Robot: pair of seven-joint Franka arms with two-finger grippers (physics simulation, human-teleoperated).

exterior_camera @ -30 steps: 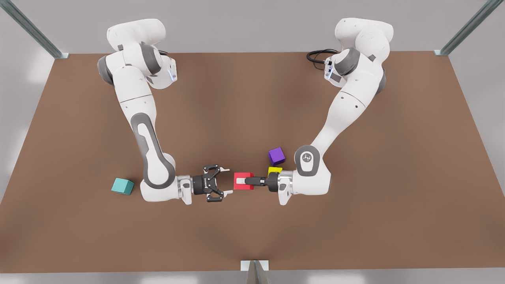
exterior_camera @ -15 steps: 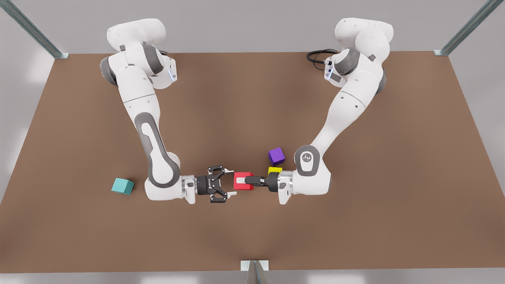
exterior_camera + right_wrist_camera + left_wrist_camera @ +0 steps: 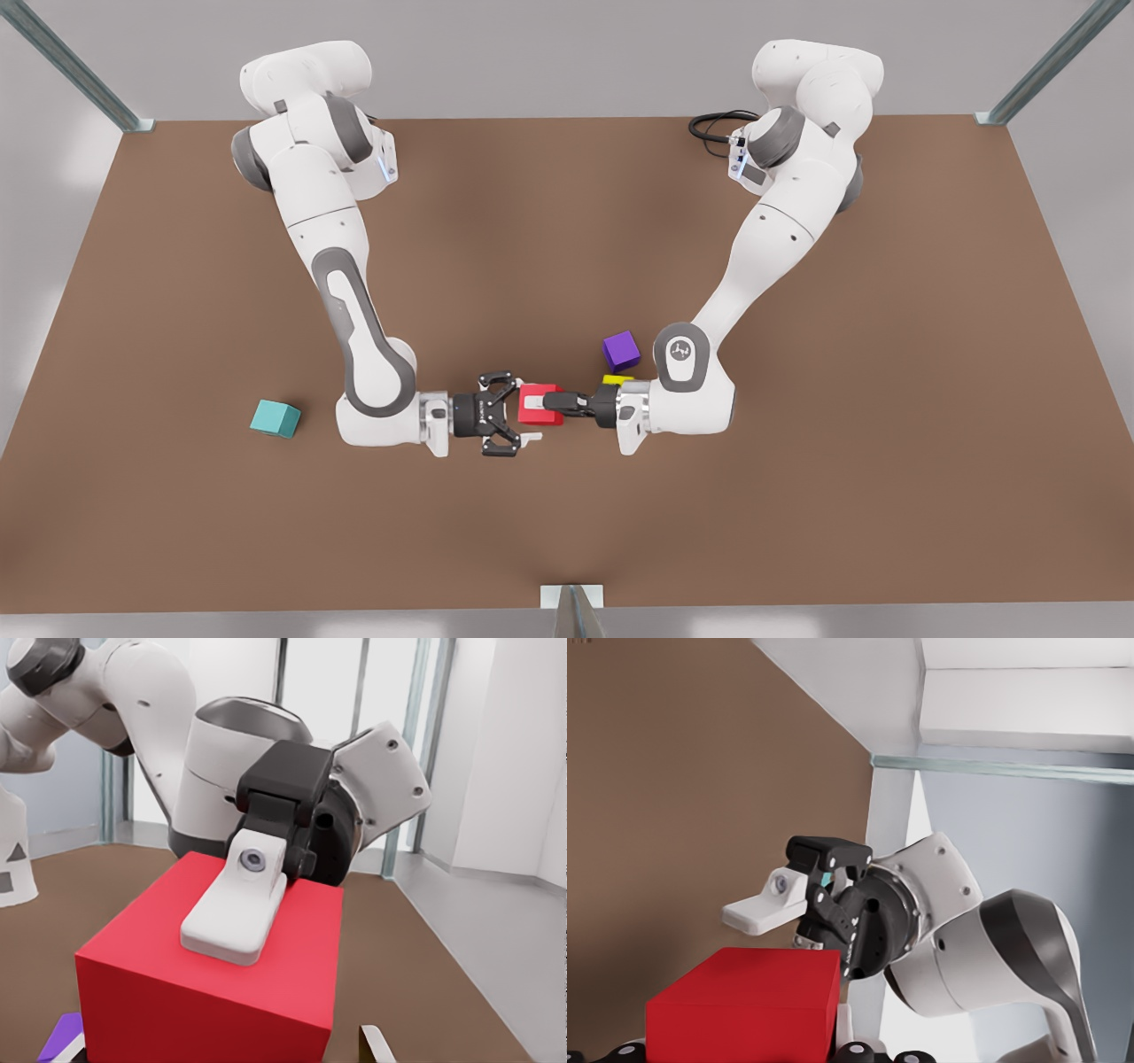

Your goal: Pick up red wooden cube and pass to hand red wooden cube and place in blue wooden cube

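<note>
My left gripper (image 3: 547, 404) held the red wooden cube (image 3: 540, 419). My right gripper (image 3: 521, 409) stood wide around it. I judged it should clamp squarely before the left released.

Red wooden cube (image 3: 744, 1003) beside opposite gripper (image 3: 799, 895)

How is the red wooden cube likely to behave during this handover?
Probably rigid: the red wooden cube shows square faces, pinched by the left gripper. Flat sides should not roll. Its smooth faces might slip as the open right gripper grips.
</note>
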